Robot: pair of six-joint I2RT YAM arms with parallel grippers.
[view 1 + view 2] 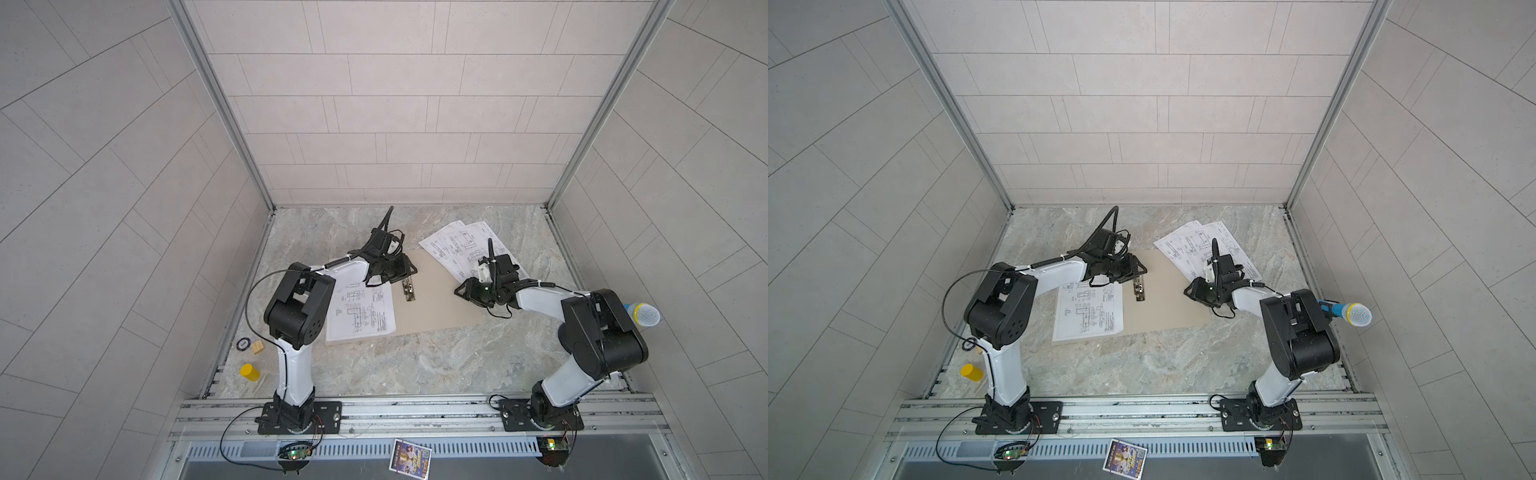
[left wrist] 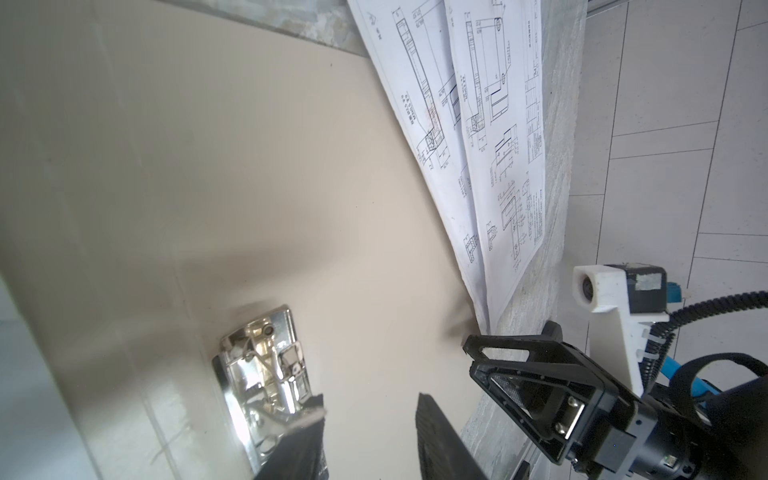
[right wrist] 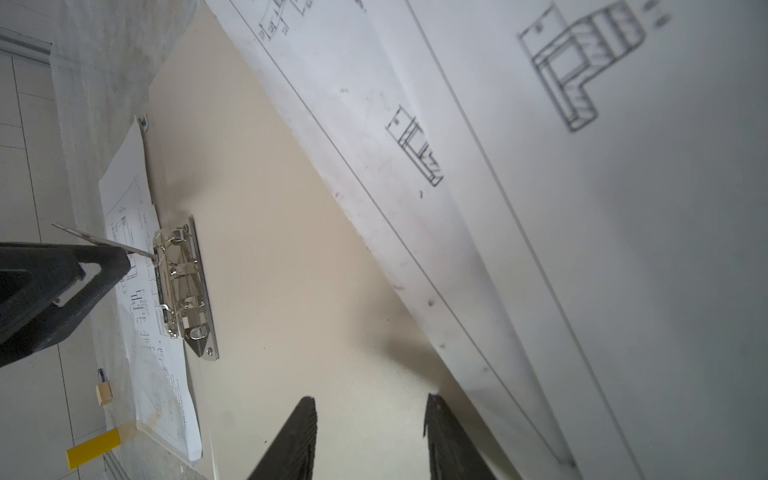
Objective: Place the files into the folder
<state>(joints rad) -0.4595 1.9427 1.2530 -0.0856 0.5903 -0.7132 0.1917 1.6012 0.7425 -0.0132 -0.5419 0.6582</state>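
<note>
1. While the folder [image 1: 432, 309] lies open, stacked sheets rest on its left half beside the metal clip [image 1: 408, 287]; I judge the task as partly done.
2. Remaining files [image 1: 457, 245] overlap the folder's far right corner, unfiled.
3. Both empty: left gripper [image 2: 370, 405] has its jaws parted at the clip, and right gripper [image 3: 370, 405] is spread above the folder's right half.

You have open room on the bare middle of the plain tan cardboard folder [image 1: 432, 309], between the shiny metal clip [image 1: 408, 288] and the fanned white printed paper sheets [image 1: 455, 245] overlapping its far right corner. The grey marbled tabletop [image 1: 415, 365] along the folder's near edge gives you free passage too.
</note>
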